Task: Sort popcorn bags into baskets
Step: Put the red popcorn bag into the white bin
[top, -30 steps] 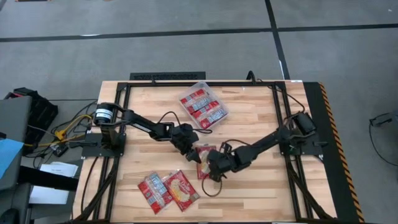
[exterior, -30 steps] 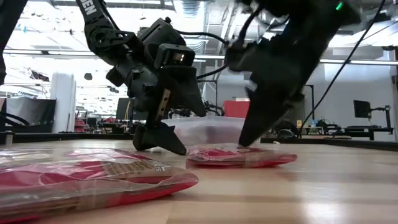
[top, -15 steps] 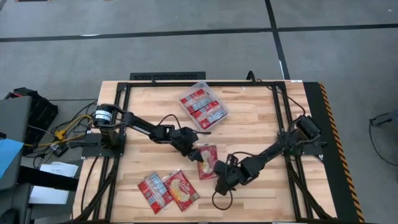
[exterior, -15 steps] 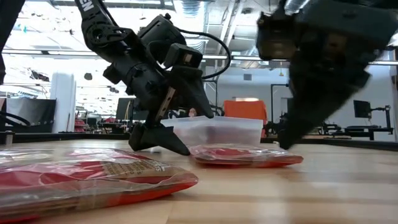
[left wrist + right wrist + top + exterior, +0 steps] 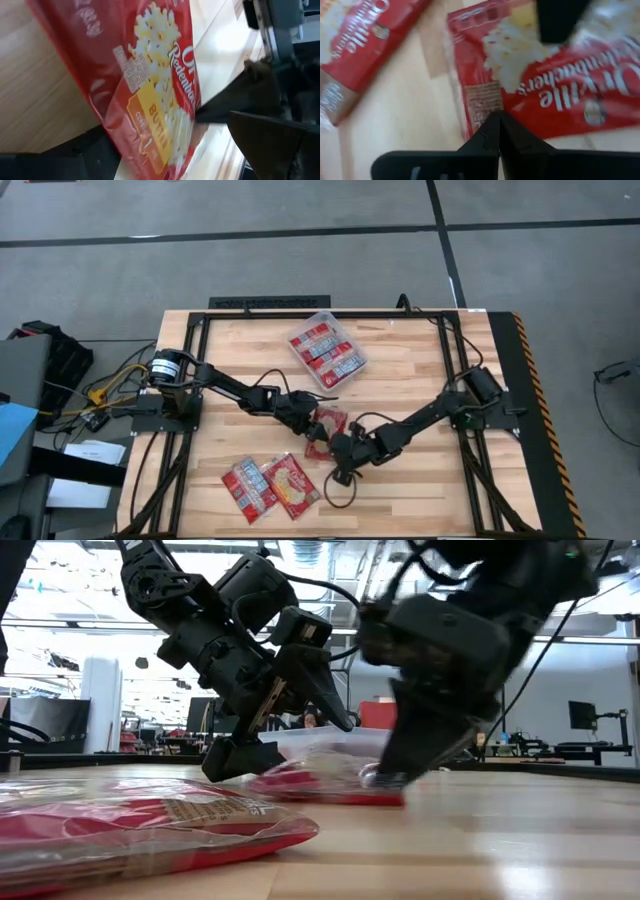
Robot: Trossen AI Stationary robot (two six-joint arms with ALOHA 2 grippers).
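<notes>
popcorn bag lies between left fingers and right fingers.

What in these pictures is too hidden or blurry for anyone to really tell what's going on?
- Left gripper on the middle popcorn bag: high view too small, low view blocked by the arm, left wrist view too close; grip unclear.
- Right gripper: motion-blurred in the low view; whether it touches that bag is unclear.
- Clear basket: the packets inside overlap, so no sure count; in the low view the arms hide it.
- Bag pair near the table's front edge: overlapping, count uncertain.
</notes>
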